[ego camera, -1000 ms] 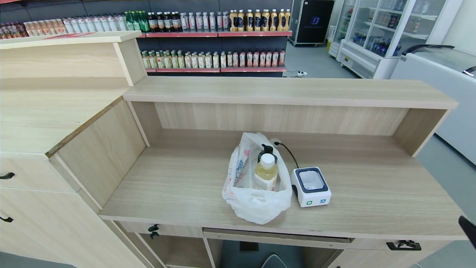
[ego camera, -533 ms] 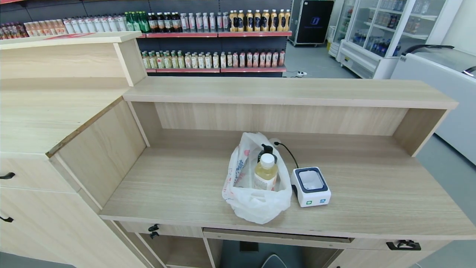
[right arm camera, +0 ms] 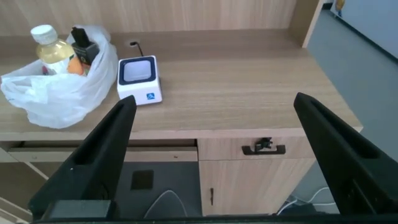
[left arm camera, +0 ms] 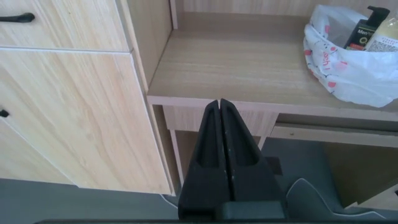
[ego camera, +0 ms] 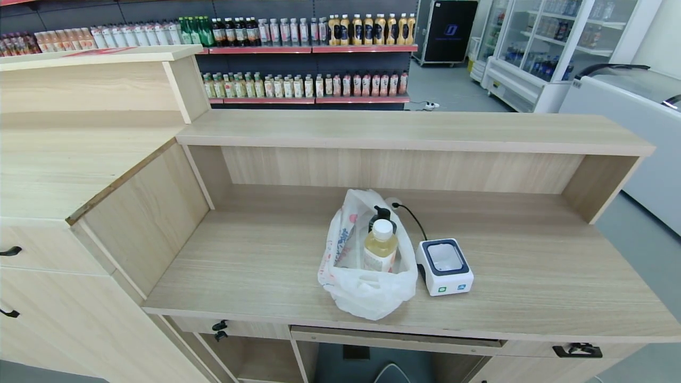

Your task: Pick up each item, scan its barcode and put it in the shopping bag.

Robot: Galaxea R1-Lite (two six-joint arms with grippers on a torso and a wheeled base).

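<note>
the left gripper hangs in front of the wooden counter, lower than its front edge, its two black fingers pressed flat together with nothing between them. on the counter sits the white shopping bag, mouth open, with a dark pump bottle and a pale yellow bottle standing inside, side by side. a light wood cabinet with a black handle adjoins the counter.

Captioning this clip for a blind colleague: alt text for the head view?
A white shopping bag stands open on a wooden counter, holding a yellow drink bottle and a dark pump bottle; a white barcode scanner sits just right of it.
</note>
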